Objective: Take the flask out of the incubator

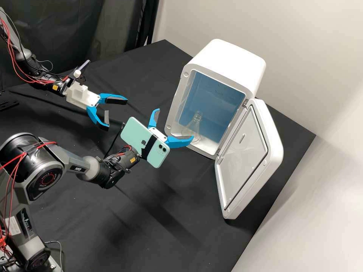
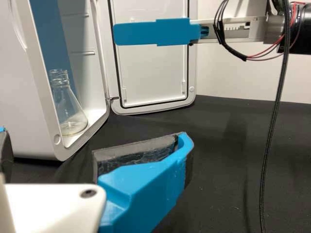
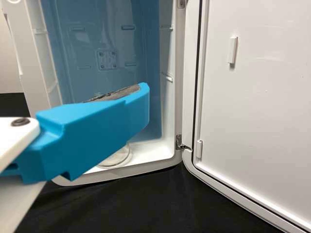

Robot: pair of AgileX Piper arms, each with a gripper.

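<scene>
A black bench (image 1: pixel 151 226) with a matte, dark top fills most of the view and ends in a straight edge on the right. A plain off-white wall (image 1: pixel 310 34) stands behind its far side. A dark curtain (image 1: pixel 68 26) hangs at the back left, beyond the bench.

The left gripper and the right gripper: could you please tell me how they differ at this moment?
The right gripper sits at the open incubator's mouth, in front of the flask; the left gripper hangs farther back above the bench. A mint-green phone is strapped behind the right gripper, while the left gripper has a plain white mount. Both have blue fingers, open and empty.
</scene>
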